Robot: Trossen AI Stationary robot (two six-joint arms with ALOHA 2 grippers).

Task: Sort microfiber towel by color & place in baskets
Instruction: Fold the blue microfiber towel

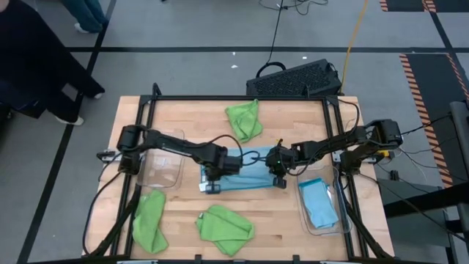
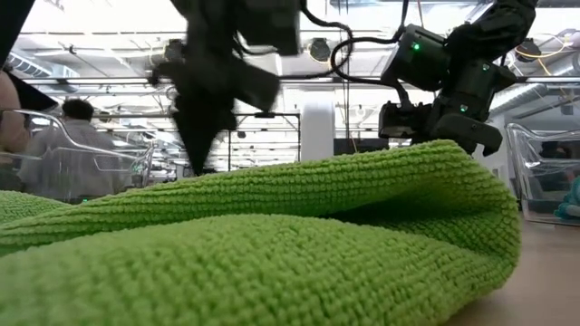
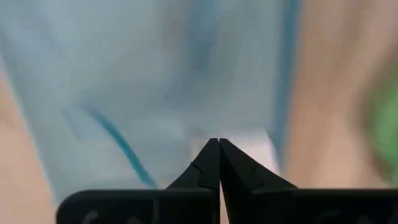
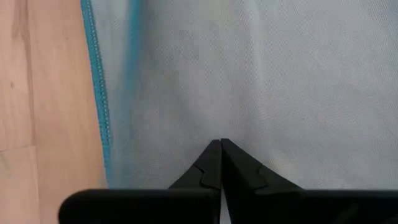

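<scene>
A light blue microfiber towel (image 1: 242, 178) lies spread on the table's middle. My left gripper (image 1: 212, 185) is shut and points straight down over the towel's left end, near a white tag (image 3: 258, 148). My right gripper (image 1: 280, 180) is shut and slants down over the towel's right end, beside its hem (image 4: 96, 93). Three green towels lie flat on the table: one far (image 1: 244, 119), one near left (image 1: 150, 221), one near middle (image 1: 225, 229). One clear basket (image 1: 163, 169) stands at the left. A second basket (image 1: 333, 220) at the right holds a blue towel (image 1: 319, 205). My left gripper's shut tips (image 3: 219, 144) stand over the blue cloth from above; I cannot tell whether they touch it. My right gripper's shut tips (image 4: 221, 144) stand over flat blue cloth a little in from the hem; no fold shows between them, and whether they touch I cannot tell.
A black perforated crate (image 1: 297, 79) sits beyond the table's far edge. In the low view the near green towel (image 2: 272, 235) hides much of the table top and my right gripper's tips. People stand beyond the table's far left corner (image 1: 37, 66).
</scene>
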